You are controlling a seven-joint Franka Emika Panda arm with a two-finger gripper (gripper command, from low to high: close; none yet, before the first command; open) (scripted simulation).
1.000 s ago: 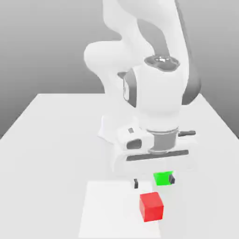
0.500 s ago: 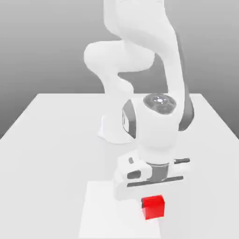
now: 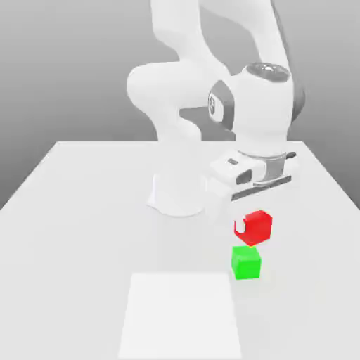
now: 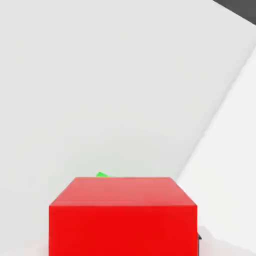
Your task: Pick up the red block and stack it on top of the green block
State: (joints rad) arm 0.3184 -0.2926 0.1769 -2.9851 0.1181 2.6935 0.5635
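on the exterior view's left, the pale square (image 3: 181, 316) lies flat on the table (image 3: 77, 260); should the red cube slip and tumble, a weak or uneven grip would be the likely cause. farther right, the green block (image 3: 246, 264) sits upright on the tabletop, a likely casualty if the arm descends too early or sweeps sideways while low, since the load could clip its upper edge and shove it away. just to the right and above, the panda's gripper (image 3: 253, 226) is clamped on the red block (image 3: 258, 228), which hangs in the air near its target, apart from the tabletop. the red cube appears turned relative to the green one, so a release without squaring up could leave corners overhanging. letting go off-center might topple it; opening too high could make it bounce, and pressing too low could jam the pair.
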